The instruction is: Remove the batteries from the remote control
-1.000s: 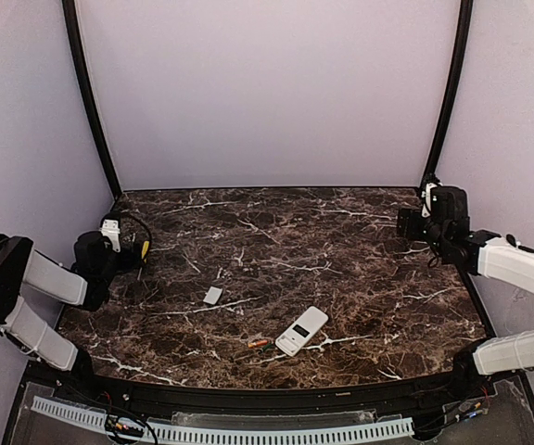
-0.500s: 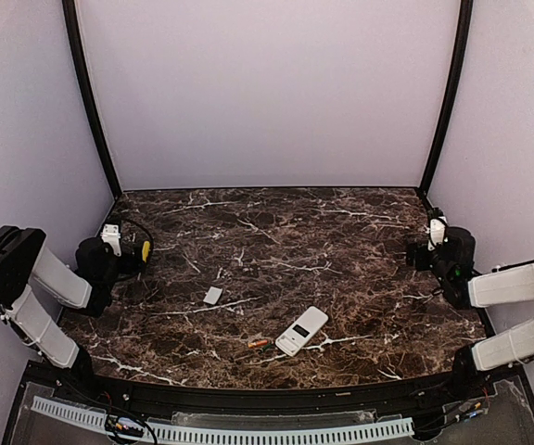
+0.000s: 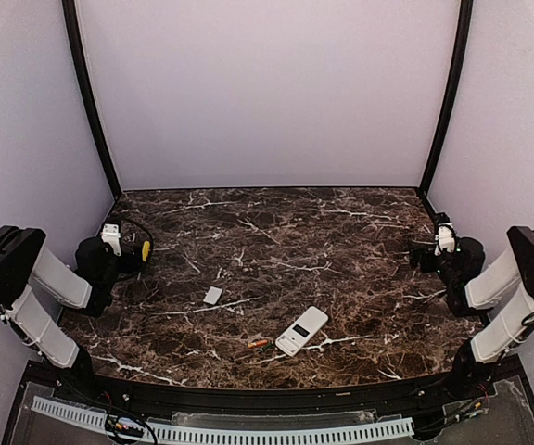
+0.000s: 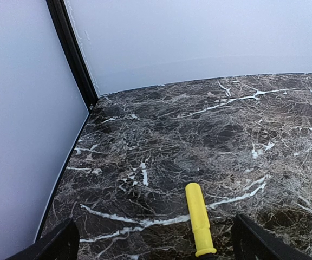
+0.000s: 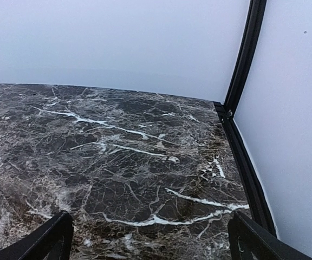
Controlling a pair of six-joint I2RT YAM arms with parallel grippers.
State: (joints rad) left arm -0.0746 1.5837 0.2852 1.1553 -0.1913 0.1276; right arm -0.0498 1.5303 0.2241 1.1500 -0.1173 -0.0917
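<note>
Lying loose beside the remote control (image 3: 301, 331) near the bench's near edge, one battery (image 3: 259, 343) is out, any others unseen, with left gripper (image 3: 123, 246) and right gripper (image 3: 431, 252) both wide open.

Left gripper (image 4: 156, 239): only the two dark fingertips (image 4: 58, 246) show, in the bottom corners, set wide apart, nothing clamped. Between them, nearer the right-hand tip, a yellow handle (image 4: 198, 218) lies on the dark marble table (image 4: 199, 135), its flared end at the bottom edge. Pale back wall (image 4: 199, 38) and side wall (image 4: 20, 119) meet at a black post (image 4: 72, 51).
</note>
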